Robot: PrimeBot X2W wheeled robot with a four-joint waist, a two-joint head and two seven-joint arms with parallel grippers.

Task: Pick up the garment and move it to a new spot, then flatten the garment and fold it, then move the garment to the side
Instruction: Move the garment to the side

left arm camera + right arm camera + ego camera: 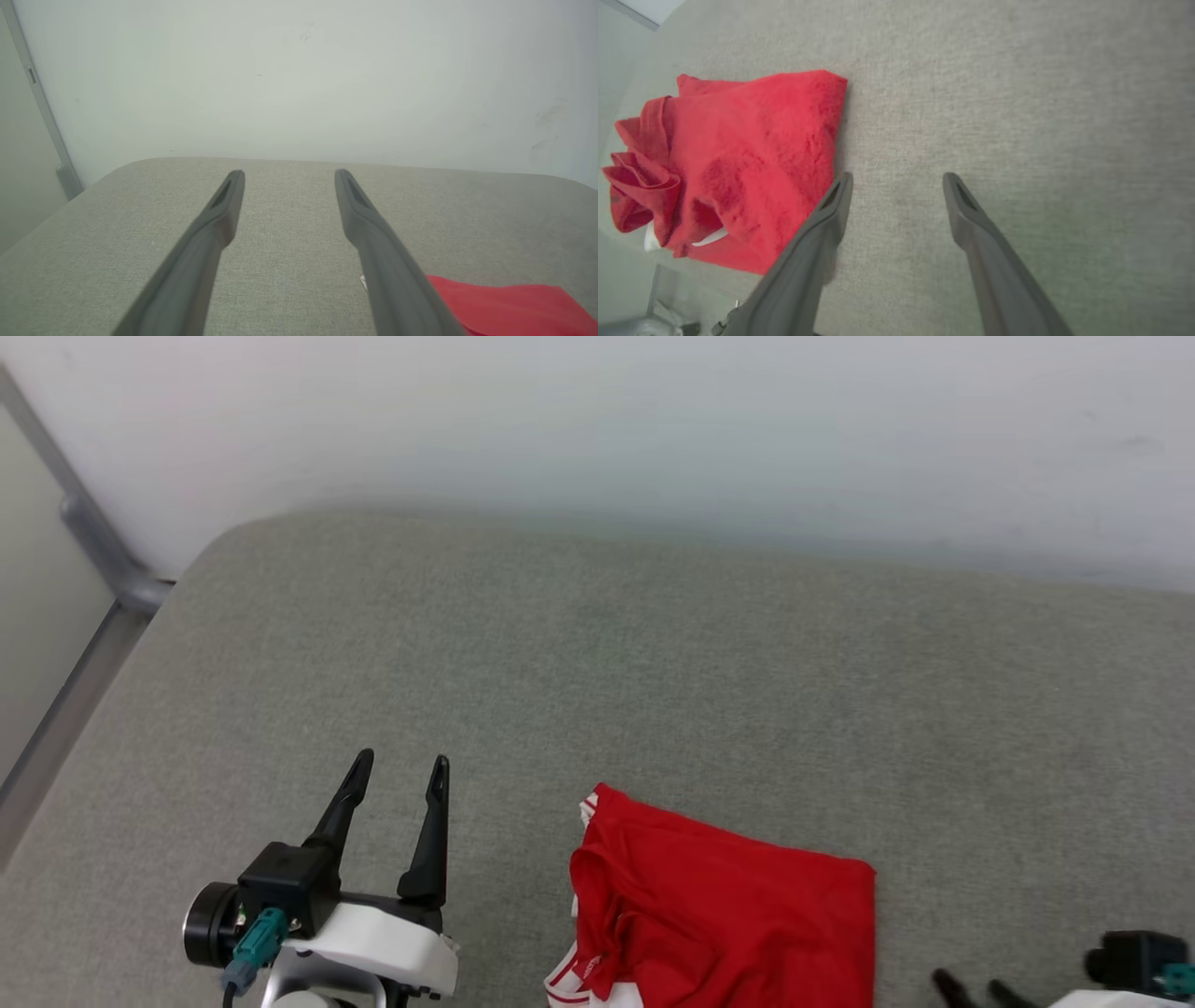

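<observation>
The garment (728, 915) lies as a compact folded bundle at the near edge of the grey padded surface (653, 653), between both arms. Left gripper (401, 763) and right gripper (896, 179) stand wide apart, holding nothing. Judgement: folding appears done; only the shift aside may remain

Garment (728, 915) on padded surface (653, 663), near front edge. Left gripper (402, 761) left of garment, apart; right gripper (971, 985) right. Wall (653, 420) behind surface.
</observation>
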